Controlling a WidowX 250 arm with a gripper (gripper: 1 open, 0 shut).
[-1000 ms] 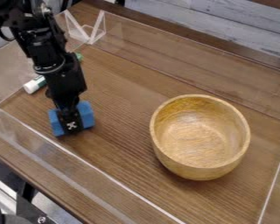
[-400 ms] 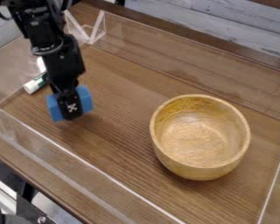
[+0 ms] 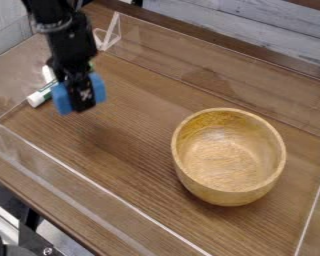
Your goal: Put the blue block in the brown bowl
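While the blue block (image 3: 80, 93) is held in the claw (image 3: 77, 97) at upper left, carrying is underway — the brown bowl (image 3: 228, 156) at lower right must be reached.

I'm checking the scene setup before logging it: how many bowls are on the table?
1. The brown bowl stands on the wooden table at the right, empty, apart from the gripper, which holds the blue block at the left. None appears hidden.

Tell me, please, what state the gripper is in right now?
Gripper: shut on the blue block, holding it above the table.
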